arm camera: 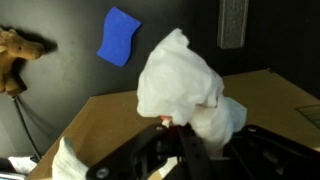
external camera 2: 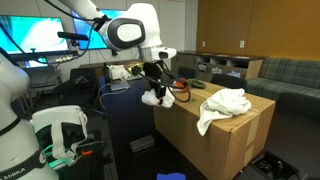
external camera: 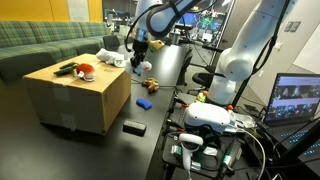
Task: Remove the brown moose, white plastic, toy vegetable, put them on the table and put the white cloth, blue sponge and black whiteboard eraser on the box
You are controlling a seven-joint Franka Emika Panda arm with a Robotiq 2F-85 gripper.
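tool (arm camera: 172, 130) | jaws nearly closed | clamped on white plastic (arm camera: 180, 80)

A green cushioned sofa (external camera: 40, 42) is seen along the far side of the room in an exterior view, and an open laptop (external camera: 297, 100) with a lit screen is noted at the right edge of that picture. In an exterior view a brown wood-panelled wall (external camera 2: 262, 28) is recorded at the upper right, with a low shelf unit (external camera 2: 228, 68) below it and a large lit monitor (external camera 2: 30, 38) at the left. Even indoor lighting is observed throughout.
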